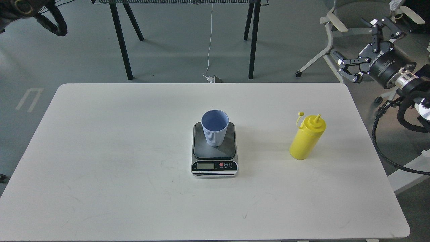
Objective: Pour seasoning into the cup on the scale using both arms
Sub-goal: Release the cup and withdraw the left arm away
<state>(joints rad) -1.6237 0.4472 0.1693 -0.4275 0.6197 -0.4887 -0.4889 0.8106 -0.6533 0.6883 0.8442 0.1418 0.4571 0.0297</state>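
The light blue ribbed cup point(215, 129) stands upright and looks empty on the dark platform of the scale point(214, 153) at the table's middle. The yellow seasoning bottle point(306, 138) stands upright on the table to the right of the scale, its small tethered cap hanging off the nozzle. My right gripper point(362, 42) is open and empty, held off the table beyond its far right corner, well above and behind the bottle. Only a dark piece of my left arm point(37, 15) shows in the top left corner; its gripper is out of view.
The white table point(100, 151) carries only the scale and the bottle. Behind it stand black table legs point(121, 40) and a hanging white cable point(210, 37). A grey office chair point(336, 23) stands at the back right, near my right gripper.
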